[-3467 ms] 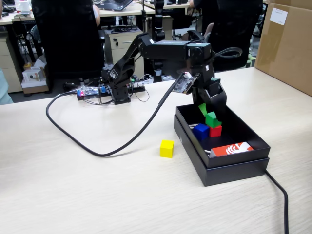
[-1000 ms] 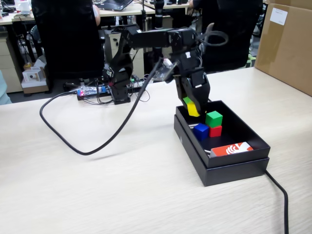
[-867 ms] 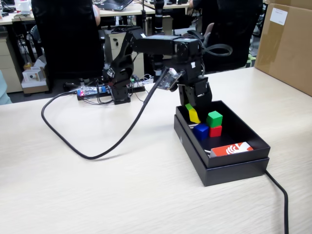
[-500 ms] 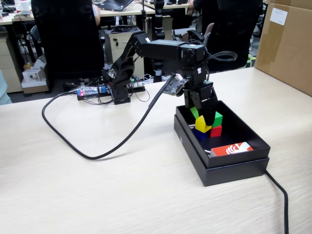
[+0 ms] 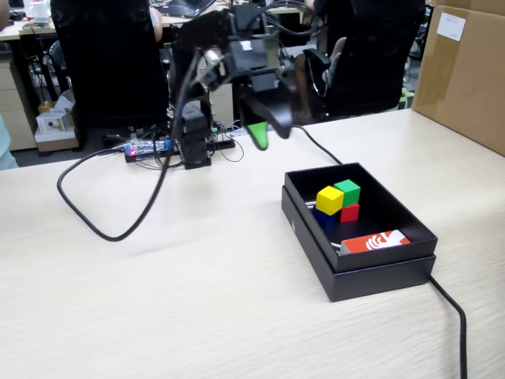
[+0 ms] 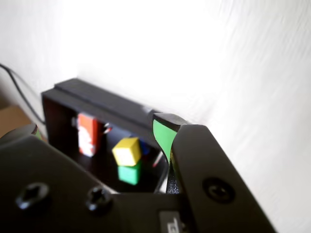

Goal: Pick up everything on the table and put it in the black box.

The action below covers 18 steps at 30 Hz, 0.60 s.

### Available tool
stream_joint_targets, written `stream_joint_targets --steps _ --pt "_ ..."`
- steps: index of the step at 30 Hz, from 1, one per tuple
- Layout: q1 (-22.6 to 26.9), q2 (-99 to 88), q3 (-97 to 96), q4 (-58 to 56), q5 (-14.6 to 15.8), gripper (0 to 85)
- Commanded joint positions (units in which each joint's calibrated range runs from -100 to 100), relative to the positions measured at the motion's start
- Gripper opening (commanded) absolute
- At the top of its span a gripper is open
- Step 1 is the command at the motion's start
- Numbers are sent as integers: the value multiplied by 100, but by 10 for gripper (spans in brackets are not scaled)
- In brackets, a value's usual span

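Office chairs crowd behind the table (image 5: 118, 316). Raised clear of it, the gripper (image 5: 264, 130) hangs open and empty, having just released the yellow cube (image 5: 330, 200), now atop the others inside the black box (image 5: 379, 268). Tabletop cleared; task looks complete.

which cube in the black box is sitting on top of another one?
The yellow cube: it rests on the blue cube, which it mostly hides. The green cube also sits on the red cube, beside it.
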Motion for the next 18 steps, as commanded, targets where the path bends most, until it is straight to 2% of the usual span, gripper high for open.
stream_joint_targets --steps 1,4,9,13,18 --pt "-244 -1455 -751 594 -239 471" --pt "-400 -2522 -2202 1234 -313 483" --pt "-396 -3784 -4369 2141 -283 501" --pt "-400 -4450 -5892 3255 -269 503" --pt "-444 -5150 -7270 4102 -269 519"
